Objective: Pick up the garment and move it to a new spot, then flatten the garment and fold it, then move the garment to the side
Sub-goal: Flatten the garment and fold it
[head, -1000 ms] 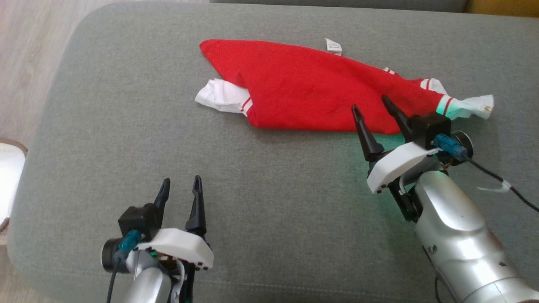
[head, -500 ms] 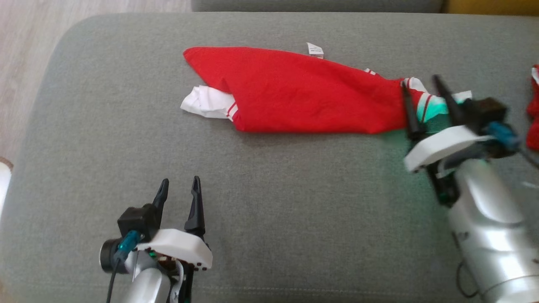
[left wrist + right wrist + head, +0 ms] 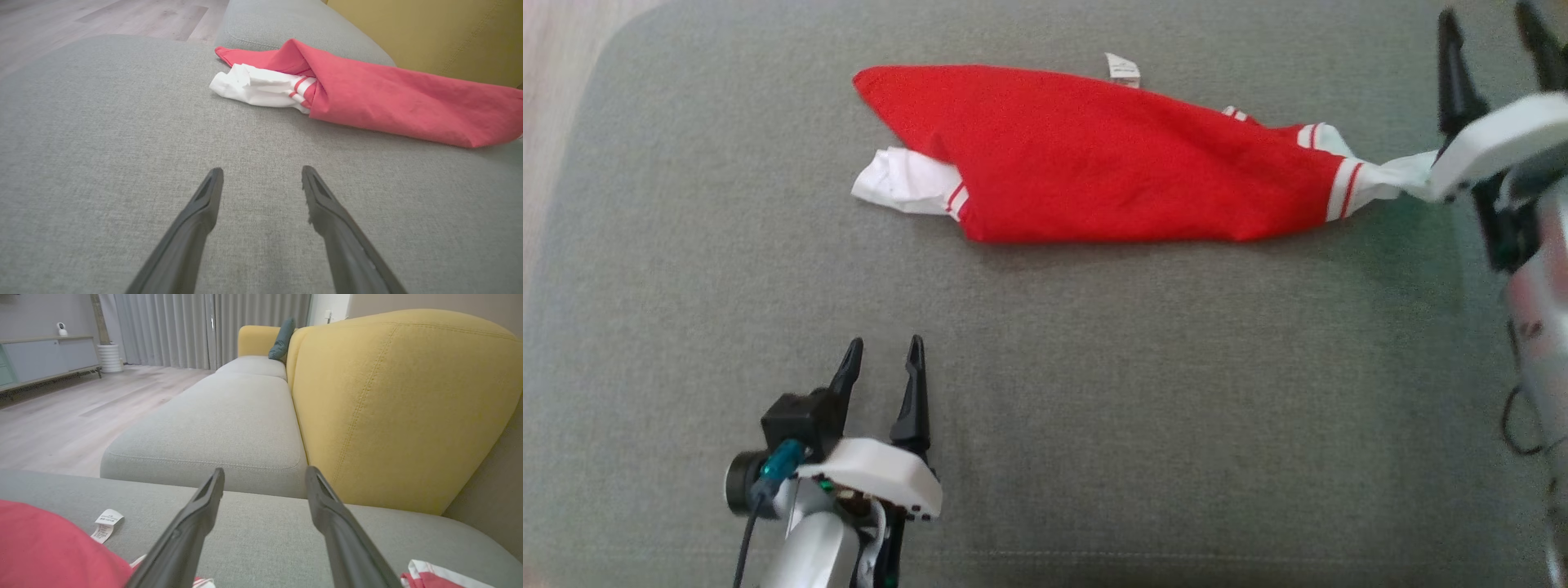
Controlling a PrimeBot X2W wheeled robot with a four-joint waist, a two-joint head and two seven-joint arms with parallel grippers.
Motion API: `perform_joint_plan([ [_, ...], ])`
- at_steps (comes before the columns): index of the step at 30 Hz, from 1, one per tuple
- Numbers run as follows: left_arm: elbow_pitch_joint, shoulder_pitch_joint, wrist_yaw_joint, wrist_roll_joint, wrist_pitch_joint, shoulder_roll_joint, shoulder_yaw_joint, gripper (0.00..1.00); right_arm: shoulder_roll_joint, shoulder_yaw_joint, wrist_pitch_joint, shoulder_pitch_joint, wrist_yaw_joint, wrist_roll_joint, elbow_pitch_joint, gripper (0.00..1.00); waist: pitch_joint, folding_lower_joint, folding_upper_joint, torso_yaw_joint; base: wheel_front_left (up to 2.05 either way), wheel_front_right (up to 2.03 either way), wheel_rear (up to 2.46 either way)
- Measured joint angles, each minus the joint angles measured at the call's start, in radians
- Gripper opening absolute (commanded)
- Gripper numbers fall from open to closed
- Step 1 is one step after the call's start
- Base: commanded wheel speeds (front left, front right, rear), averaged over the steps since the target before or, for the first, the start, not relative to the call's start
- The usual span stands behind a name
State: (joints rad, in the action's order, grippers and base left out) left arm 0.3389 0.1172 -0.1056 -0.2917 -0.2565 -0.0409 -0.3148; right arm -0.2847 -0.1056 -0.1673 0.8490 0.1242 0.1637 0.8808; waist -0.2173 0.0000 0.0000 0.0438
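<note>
The garment [image 3: 1111,163] is lying bunched on the grey cushion [image 3: 1094,392], doubled over on itself, with 1 white sleeve sticking out at each end. It is neither flattened nor neatly folded, so flattening, folding and moving aside are judged to be outstanding. Whether the first relocation is done cannot be told.

The left end effector [image 3: 885,343] is hovering over bare cushion, well apart from the garment, fingers spread wide and holding nothing. The right end effector [image 3: 264,472] is positioned over the right sleeve [image 3: 1388,175], fingers also spread wide and gripping nothing.
</note>
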Motion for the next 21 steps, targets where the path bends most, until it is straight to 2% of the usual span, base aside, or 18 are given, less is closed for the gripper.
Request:
perform_joint_plan([
  [4,0.004,0.025,0.0,-0.001,0.0,0.0,-0.02,1.0,-0.03,-0.035,0.055,0.077,0.0,-0.024,0.065,1.0,-0.017,0.0,0.0,0.025,0.0,0.0,0.0],
  [10,0.009,0.033,0.0,-0.009,0.0,0.0,-0.032,1.0,-0.054,-0.152,0.146,0.113,0.0,-0.034,0.177,1.0,-0.04,0.0,0.0,0.073,0.0,0.0,0.0],
  [21,0.006,0.064,0.0,-0.021,0.0,0.0,-0.058,1.0,-0.081,-0.323,0.23,0.09,0.0,0.159,0.249,1.0,-0.1,0.0001,0.0,0.133,0.0,0.0,0.0],
])
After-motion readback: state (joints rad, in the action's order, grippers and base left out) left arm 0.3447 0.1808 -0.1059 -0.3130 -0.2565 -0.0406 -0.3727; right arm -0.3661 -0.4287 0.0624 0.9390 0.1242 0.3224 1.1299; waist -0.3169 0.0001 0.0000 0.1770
